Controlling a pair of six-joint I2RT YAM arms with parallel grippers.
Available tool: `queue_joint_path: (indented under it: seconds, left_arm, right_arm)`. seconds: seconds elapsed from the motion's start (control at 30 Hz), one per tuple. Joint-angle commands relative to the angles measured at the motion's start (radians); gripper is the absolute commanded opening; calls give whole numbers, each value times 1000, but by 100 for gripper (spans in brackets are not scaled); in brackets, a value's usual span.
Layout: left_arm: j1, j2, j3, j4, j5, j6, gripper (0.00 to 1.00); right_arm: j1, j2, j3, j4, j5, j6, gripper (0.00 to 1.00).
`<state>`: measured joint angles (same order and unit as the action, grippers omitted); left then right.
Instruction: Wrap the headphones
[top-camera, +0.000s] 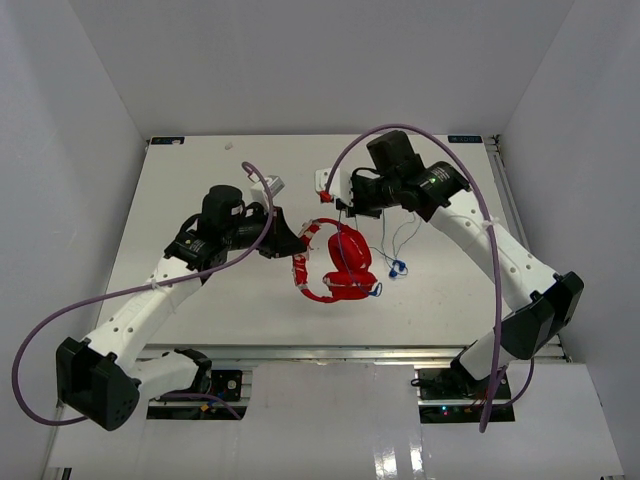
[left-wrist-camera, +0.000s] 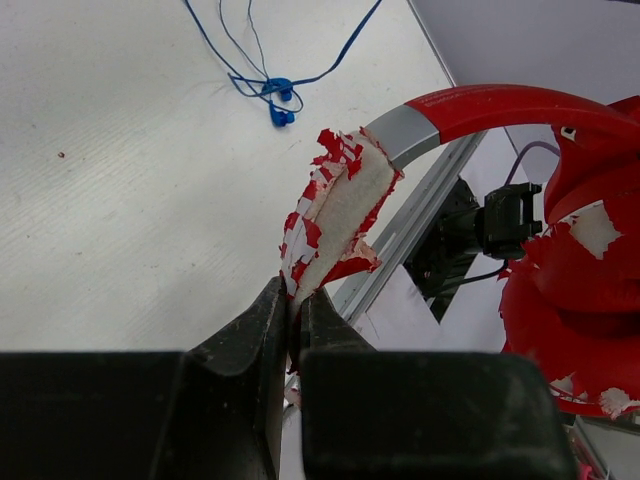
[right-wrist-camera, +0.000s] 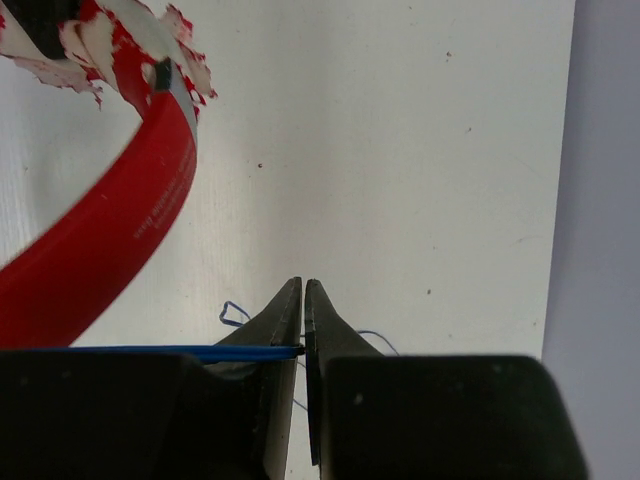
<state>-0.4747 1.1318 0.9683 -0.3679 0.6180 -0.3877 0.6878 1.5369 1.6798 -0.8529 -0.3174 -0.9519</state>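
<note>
Left gripper (left-wrist-camera: 296, 303) clamped shut on the flaking red-and-white padding of the headband (left-wrist-camera: 500, 105). Right gripper (right-wrist-camera: 303, 292) pinched together on the thin blue cable (right-wrist-camera: 150, 350), which runs out sideways from the jaws. Headphones (top-camera: 343, 268) hang over mid-table (top-camera: 200, 300) between both arms, red cups (top-camera: 350, 262) together and coating peeling. Loose cable loops and the blue tips (left-wrist-camera: 279, 101) lie on the table below them.

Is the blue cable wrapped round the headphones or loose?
Loose: the blue cable lies in slack loops below the headphones, one strand pinched in the right hand.
</note>
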Motion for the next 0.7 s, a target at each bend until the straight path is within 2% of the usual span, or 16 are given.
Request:
queue_joint_path:
  seconds: [0.0,0.33,0.67]
  left_arm:
    - [-4,-60,72,60,57,-66,0]
    - [-4,-15,84,163,94,-168,0]
    - [-10,60,62,285,135,-243,0]
  right_arm:
    - [-61,5,37,-11,-124,44,11]
    - [-166,12,-16,16,-386,164,14]
    - [-195,-6,-129,105,-464,251,15]
